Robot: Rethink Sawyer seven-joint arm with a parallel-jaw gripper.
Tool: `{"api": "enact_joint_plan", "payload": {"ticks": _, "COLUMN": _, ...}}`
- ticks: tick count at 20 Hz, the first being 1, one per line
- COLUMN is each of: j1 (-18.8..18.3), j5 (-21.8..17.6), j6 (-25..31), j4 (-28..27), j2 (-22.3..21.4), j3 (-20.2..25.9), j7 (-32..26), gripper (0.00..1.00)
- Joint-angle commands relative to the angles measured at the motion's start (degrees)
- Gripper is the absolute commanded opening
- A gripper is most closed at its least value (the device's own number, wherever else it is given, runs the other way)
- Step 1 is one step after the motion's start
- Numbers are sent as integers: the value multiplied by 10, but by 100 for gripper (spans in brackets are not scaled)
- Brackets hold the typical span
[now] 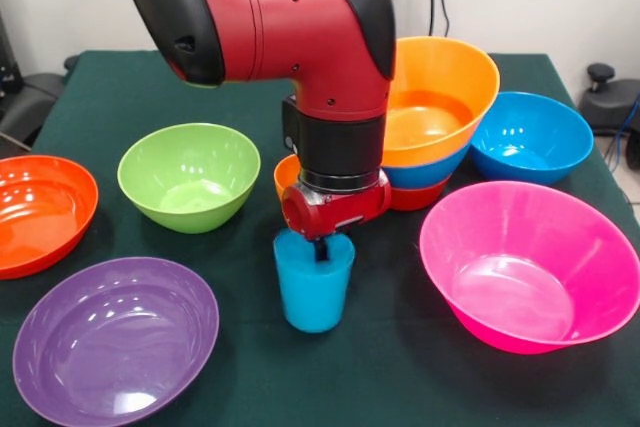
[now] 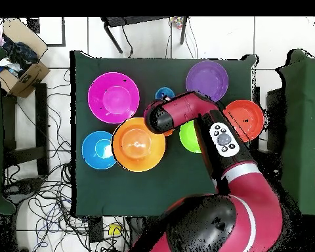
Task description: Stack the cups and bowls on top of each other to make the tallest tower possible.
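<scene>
A light blue cup (image 1: 313, 287) stands upright on the green table between the purple bowl (image 1: 115, 337) and the large pink bowl (image 1: 530, 267). My gripper (image 1: 320, 247) hangs straight down from the red wrist and dips into the cup's mouth. An orange cup (image 1: 285, 175) shows partly behind the wrist. The tower (image 1: 440, 97) stands behind the arm: an orange bowl on a blue bowl on a red-orange bowl. In the overhead view the light blue cup (image 2: 164, 94) shows just past the wrist (image 2: 161, 117), which hides the gripper, next to the orange bowl (image 2: 139, 144).
A lime green bowl (image 1: 190, 175) and a red-orange bowl (image 1: 40, 212) sit to the left. A blue bowl (image 1: 530, 137) sits at the back right. Overhead, they show as green (image 2: 188, 138), red-orange (image 2: 244, 119), blue (image 2: 98, 149), pink (image 2: 113, 97) and purple (image 2: 207, 80).
</scene>
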Motion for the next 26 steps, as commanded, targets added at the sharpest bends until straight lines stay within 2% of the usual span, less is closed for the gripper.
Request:
{"api": "enact_joint_plan", "payload": {"ticks": 1, "j1": 26, "j5": -16, "j6": 10, "j4": 10, "j2": -2, "j3": -31, "j7": -19, "gripper": 0}}
{"api": "enact_joint_plan", "payload": {"ticks": 2, "j1": 26, "j5": -6, "j6": 10, "j4": 14, "j2": -5, "j3": -39, "j7": 9, "gripper": 0}}
{"api": "enact_joint_plan", "payload": {"ticks": 5, "j1": 26, "j5": -17, "j6": 31, "j4": 18, "j2": -8, "j3": -21, "j7": -67, "gripper": 0}}
{"api": "enact_joint_plan", "payload": {"ticks": 8, "j1": 18, "j5": -1, "j6": 45, "j4": 41, "j2": -29, "j3": -12, "j7": -82, "gripper": 0}}
{"api": "enact_joint_plan", "payload": {"ticks": 12, "j1": -10, "j5": 47, "j6": 83, "j4": 105, "j2": -106, "j3": 29, "j7": -139, "gripper": 0}}
{"api": "enact_joint_plan", "payload": {"ticks": 15, "j1": -17, "j5": 76, "j6": 107, "j4": 147, "j2": -172, "j3": 32, "j7": -138, "gripper": 0}}
{"api": "enact_joint_plan", "payload": {"ticks": 17, "j1": -8, "j5": 88, "j6": 131, "j4": 160, "j2": -209, "j3": 22, "j7": -131, "gripper": 0}}
{"api": "enact_joint_plan", "payload": {"ticks": 19, "j1": -24, "j5": 103, "j6": 117, "j4": 185, "j2": -242, "j3": 40, "j7": -134, "gripper": 0}}
{"api": "enact_joint_plan", "payload": {"ticks": 23, "j1": -60, "j5": 150, "j6": 118, "j4": 224, "j2": -291, "j3": 88, "j7": -156, "gripper": 0}}
{"api": "enact_joint_plan", "payload": {"ticks": 26, "j1": -65, "j5": 165, "j6": 133, "j4": 243, "j2": -316, "j3": 95, "j7": -148, "gripper": 0}}
